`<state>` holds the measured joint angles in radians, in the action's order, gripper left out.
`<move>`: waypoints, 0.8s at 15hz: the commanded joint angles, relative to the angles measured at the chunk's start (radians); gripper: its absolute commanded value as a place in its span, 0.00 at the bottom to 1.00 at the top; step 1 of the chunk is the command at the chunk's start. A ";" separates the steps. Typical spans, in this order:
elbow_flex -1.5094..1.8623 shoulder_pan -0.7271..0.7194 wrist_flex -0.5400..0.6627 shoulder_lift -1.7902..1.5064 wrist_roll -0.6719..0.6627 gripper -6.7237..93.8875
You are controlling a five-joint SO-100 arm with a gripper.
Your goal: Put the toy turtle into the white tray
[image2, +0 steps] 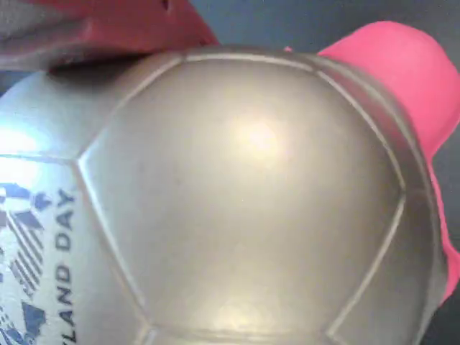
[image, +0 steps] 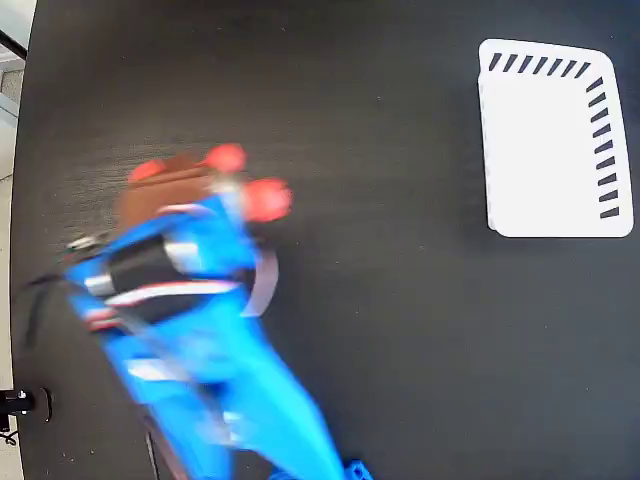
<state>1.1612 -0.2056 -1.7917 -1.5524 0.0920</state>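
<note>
Your hand (image: 190,215) holds toy turtle (image: 175,185) above the table. White tray (image: 555,140) lies well apart, rightward.

Toy turtle (image2: 244,201) gold shell, red limbs; white tray (image: 545,150) dark-slotted.

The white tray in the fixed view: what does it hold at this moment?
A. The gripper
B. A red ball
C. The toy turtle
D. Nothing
D. The white tray shows only its bare white floor at upper right, while the toy turtle is held in the gripper far left above the dark table, under the blue arm.
</note>
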 commanded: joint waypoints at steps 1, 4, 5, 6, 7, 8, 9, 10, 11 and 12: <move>-0.120 0.206 -0.006 -0.098 -0.097 0.07; -0.236 0.410 -0.006 -0.023 -0.190 0.07; -0.290 0.465 -0.006 0.009 -0.175 0.07; -0.345 0.517 -0.006 0.038 -0.166 0.07; -0.396 0.568 -0.006 0.081 -0.170 0.07; -0.433 0.618 -0.006 0.129 -0.190 0.07; -0.469 0.666 -0.006 0.186 -0.204 0.07; -0.515 0.710 -0.006 0.250 -0.216 0.07; -0.578 0.752 -0.006 0.322 -0.219 0.07; -0.647 0.787 -0.006 0.388 -0.213 0.07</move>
<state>0.6673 0.5093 -1.7932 -1.1658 -0.1089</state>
